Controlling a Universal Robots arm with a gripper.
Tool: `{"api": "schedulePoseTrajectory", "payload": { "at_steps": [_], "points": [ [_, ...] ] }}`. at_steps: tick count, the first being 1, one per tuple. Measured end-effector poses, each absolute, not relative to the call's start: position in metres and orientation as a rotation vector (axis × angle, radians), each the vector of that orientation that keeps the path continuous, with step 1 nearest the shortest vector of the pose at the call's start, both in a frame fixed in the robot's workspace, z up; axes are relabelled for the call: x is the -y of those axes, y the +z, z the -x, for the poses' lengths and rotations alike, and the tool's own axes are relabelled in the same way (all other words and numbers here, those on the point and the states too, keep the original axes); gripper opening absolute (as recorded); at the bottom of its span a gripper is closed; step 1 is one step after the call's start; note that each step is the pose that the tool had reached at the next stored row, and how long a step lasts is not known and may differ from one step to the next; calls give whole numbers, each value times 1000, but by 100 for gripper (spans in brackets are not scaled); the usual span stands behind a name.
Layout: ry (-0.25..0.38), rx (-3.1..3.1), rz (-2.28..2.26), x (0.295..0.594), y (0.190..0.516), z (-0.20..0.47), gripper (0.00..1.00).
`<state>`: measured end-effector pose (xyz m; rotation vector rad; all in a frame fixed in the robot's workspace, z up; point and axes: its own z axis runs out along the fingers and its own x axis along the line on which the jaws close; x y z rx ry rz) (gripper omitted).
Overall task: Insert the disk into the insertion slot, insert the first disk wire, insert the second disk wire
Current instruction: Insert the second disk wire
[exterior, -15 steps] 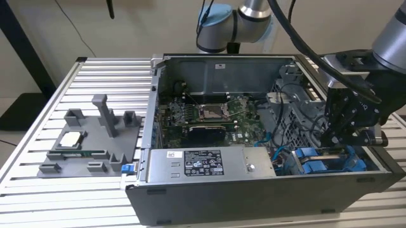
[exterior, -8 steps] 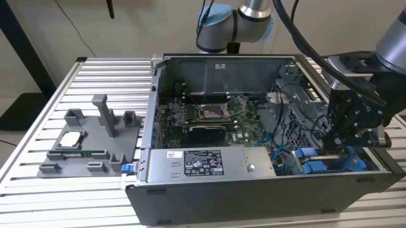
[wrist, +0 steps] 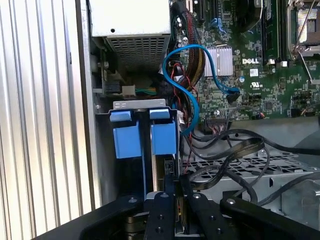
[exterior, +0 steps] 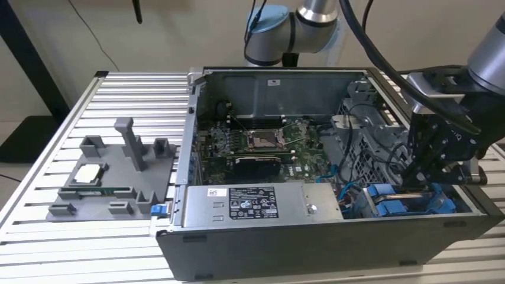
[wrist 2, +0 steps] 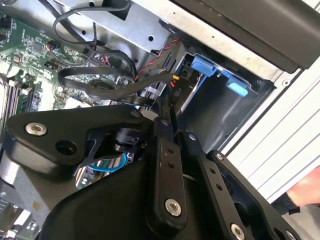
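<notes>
The insertion slot (exterior: 404,201) is the grey cage with blue side pieces at the case's front corner, on the exterior view's right. The disk's blue carrier (wrist: 164,138) sits inside the insertion slot (wrist: 131,104), beside a second blue piece (wrist: 127,141). The disk's thin edge (wrist: 158,175) runs toward my fingers. My gripper (exterior: 410,186) reaches down into the cage. Its fingertips (wrist 2: 161,111) are drawn together on a black wire connector (wrist 2: 176,82) with red and black leads, held against the disk's end. In the first wrist view the gripper (wrist: 173,184) is over the disk's edge.
The grey power-supply box (exterior: 252,204) lies along the case's front. Behind it is the motherboard (exterior: 261,145). A blue cable (wrist: 200,55) and black flat wires (wrist: 235,150) loop beside the cage. A grey fixture (exterior: 110,177) stands on the slatted table at the exterior view's left.
</notes>
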<state>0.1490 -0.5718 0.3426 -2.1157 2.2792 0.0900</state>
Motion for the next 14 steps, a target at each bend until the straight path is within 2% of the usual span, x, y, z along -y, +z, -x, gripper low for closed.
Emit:
{"api": "schedulePoseTrajectory", "payload": {
  "at_steps": [14],
  "points": [
    [91, -2278, 2115, 572, 336, -149, 17]
  ]
}}
